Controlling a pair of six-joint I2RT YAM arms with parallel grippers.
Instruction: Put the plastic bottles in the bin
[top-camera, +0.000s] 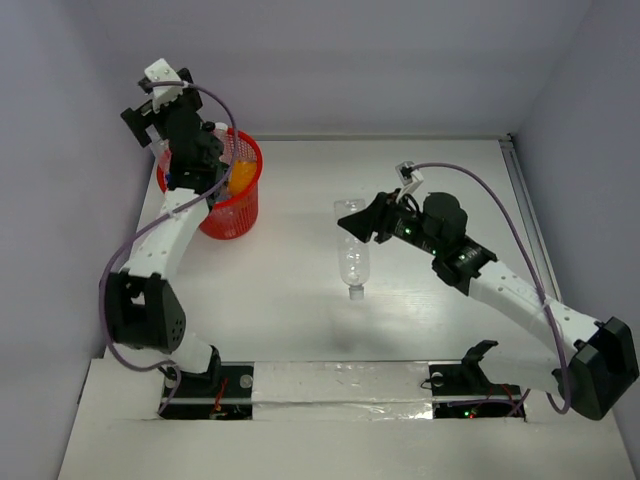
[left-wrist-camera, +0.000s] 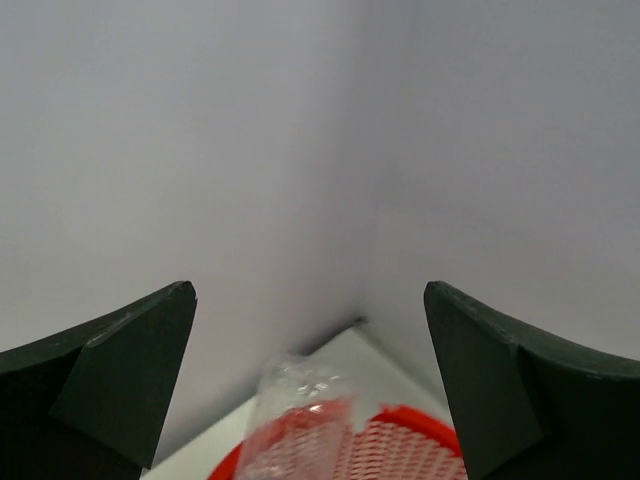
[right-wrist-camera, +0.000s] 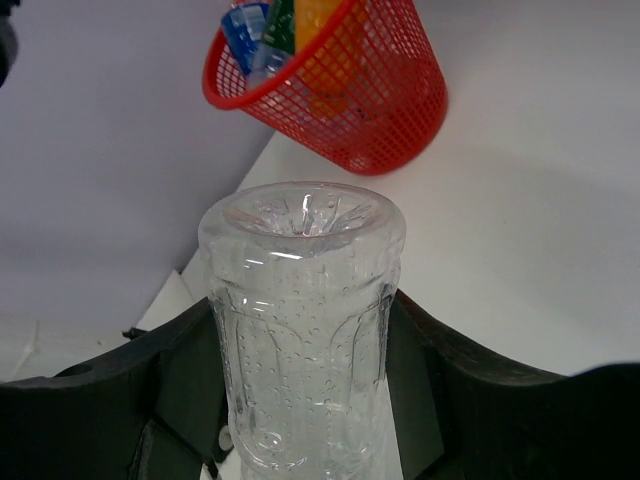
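Jaws of the right gripper (top-camera: 362, 224) clamp the clear bottle (top-camera: 353, 262) near its base, where it is likely light, crushable and slick; the left gripper (left-wrist-camera: 308, 300) holds its own apart.

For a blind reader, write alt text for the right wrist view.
The right gripper clamps a clear bottle, base end at the top of the view. Beyond it, on the white table, stands a red bin holding other bottles.

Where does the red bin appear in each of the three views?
Top external: the bin is upper left, partly under the left arm.
Left wrist: only its rim, bottom edge, right of centre.
Right wrist: the bin is at top centre.
Shared landmark: the white table under it.
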